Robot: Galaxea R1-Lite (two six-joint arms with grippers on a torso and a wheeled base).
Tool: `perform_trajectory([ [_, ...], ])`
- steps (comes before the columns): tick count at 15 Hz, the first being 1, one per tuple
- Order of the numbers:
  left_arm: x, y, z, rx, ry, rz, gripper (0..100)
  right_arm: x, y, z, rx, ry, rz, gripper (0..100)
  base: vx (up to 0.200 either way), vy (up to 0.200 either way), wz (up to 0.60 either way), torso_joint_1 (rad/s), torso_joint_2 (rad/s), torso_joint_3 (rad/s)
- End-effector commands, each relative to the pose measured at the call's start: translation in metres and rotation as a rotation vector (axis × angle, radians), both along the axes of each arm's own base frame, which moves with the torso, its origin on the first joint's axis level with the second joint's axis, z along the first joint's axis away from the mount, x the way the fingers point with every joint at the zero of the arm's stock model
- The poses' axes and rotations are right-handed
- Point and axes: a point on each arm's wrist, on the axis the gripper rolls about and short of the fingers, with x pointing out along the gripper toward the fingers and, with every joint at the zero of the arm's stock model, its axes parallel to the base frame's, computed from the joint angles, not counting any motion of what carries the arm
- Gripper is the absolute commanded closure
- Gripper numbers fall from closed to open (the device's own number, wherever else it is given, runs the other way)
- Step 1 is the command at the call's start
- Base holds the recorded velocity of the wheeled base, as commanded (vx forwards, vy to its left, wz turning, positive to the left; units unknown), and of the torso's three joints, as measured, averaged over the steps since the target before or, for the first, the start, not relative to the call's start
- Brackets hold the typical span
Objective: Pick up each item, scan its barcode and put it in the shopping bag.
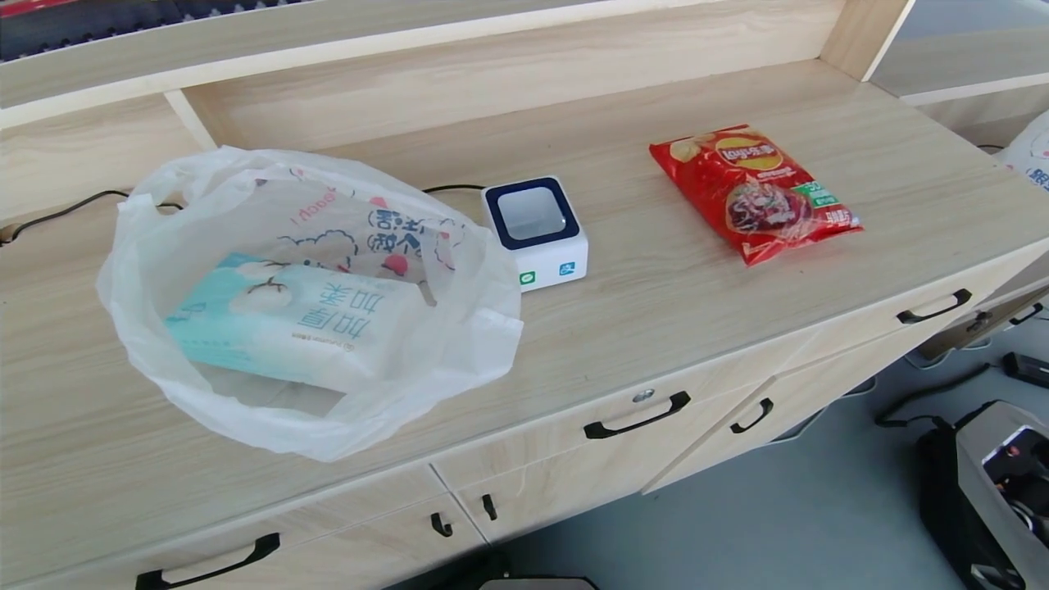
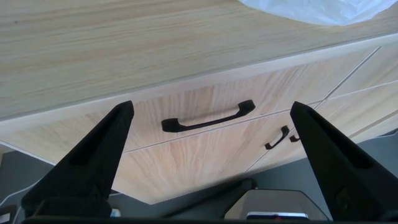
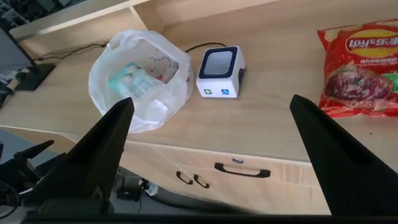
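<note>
A red chip bag (image 1: 755,191) (image 3: 362,67) lies flat on the wooden counter (image 1: 672,303) at the right. The white barcode scanner (image 1: 537,230) (image 3: 220,70) with its dark window stands near the middle. At the left, the clear white shopping bag (image 1: 459,344) (image 3: 178,87) lies open with a teal tissue pack (image 1: 295,319) (image 3: 132,81) inside it. My left gripper (image 2: 211,155) is open, below the counter's front edge, facing a drawer handle (image 2: 208,116). My right gripper (image 3: 211,155) is open, held back from the counter, well short of the items.
The counter has a raised back ledge (image 1: 492,74) and drawers with black handles (image 1: 638,416) along its front. A black cable (image 1: 65,209) runs behind the shopping bag. Dark equipment (image 1: 983,483) sits on the floor at the right.
</note>
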Motion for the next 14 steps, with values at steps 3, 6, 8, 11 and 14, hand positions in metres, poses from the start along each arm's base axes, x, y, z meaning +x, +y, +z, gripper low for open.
perform_trajectory([
  [3, 0.000, 0.000, 0.000, 0.000, -0.001, 0.001, 0, 0.056, -0.004, 0.013, -0.087, 0.067, -0.017, 0, 0.000, 0.000, 0.00, 0.000, 0.00, 0.000],
  [6, 0.000, 0.000, 0.000, 0.000, -0.001, 0.001, 0, 0.083, -0.021, 0.010, -0.023, 0.373, -0.150, 0, 0.000, 0.000, 0.00, 0.000, 0.00, 0.000],
  [8, 0.000, 0.000, 0.000, 0.000, -0.001, 0.001, 0, 0.107, -0.025, 0.015, -0.083, 0.376, -0.156, 0, 0.000, 0.000, 0.00, 0.000, 0.00, 0.000],
  [11, 0.000, 0.000, 0.000, 0.000, -0.001, -0.001, 0, 0.180, -0.024, 0.007, -0.280, 0.220, -0.152, 0, 0.000, 0.000, 0.00, 0.000, 0.00, 0.000],
  [14, 0.000, 0.000, 0.000, 0.000, -0.001, 0.001, 0, 0.247, -0.025, -0.002, -0.412, 0.132, -0.206, 0, 0.000, 0.000, 0.00, 0.000, 0.00, 0.000],
])
